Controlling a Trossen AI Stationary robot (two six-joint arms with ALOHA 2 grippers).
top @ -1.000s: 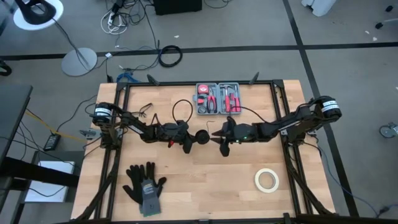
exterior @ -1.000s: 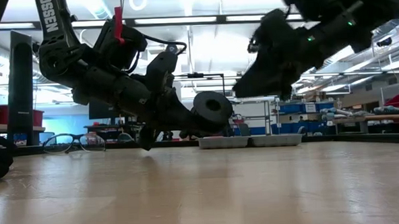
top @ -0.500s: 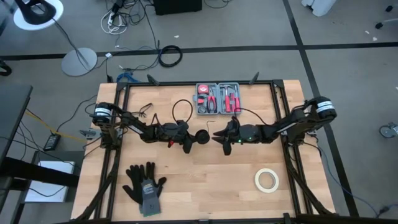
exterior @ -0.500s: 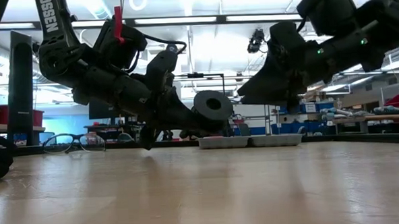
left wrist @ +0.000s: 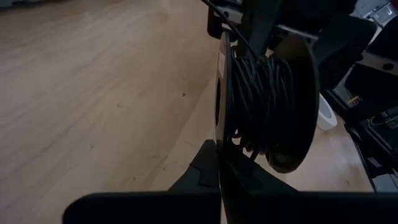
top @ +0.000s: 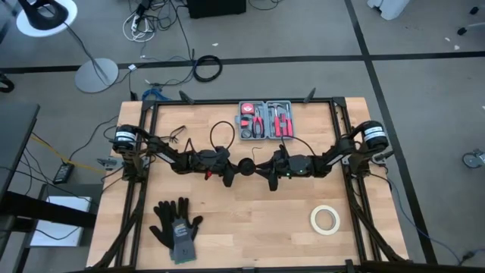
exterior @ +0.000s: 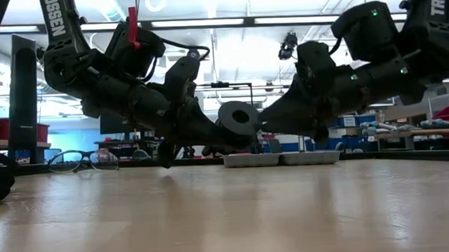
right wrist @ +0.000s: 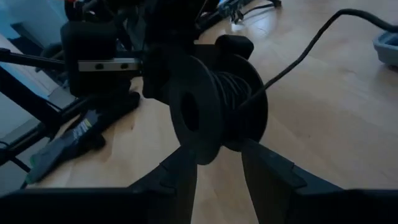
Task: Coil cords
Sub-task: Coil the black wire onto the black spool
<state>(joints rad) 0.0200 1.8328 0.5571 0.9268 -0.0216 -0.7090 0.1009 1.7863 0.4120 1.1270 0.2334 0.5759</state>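
A black spool (top: 246, 166) with thin black cord wound on it hangs over the table's middle, and also shows in the low view (exterior: 238, 118). My left gripper (top: 231, 171) is shut on it from the table's left. My right gripper (top: 264, 168) is open at the spool's right side. In the right wrist view its fingers (right wrist: 184, 167) stand on either side of the spool's lower part (right wrist: 214, 115). A free length of cord (right wrist: 305, 50) runs from the spool toward the table's far side. My left gripper pinches the rim of the spool's nearer flange (left wrist: 219, 124) between its two fingers (left wrist: 207, 169), coming about level from the table's left. The spool is lifted clear of the table, its axis level and its flanges upright. My right gripper: I cannot tell whether its fingers touch the spool.
A grey tool tray (top: 266, 120) stands at the far edge. Glasses (top: 178, 135) lie at the far left, black gloves (top: 176, 224) at the near left, and a white tape roll (top: 325, 219) at the near right. Bare wood lies in front of the grippers.
My right gripper has gone down and turned a little, so that its open fingers now stand around the spool's right side. My left gripper and the spool have kept still.
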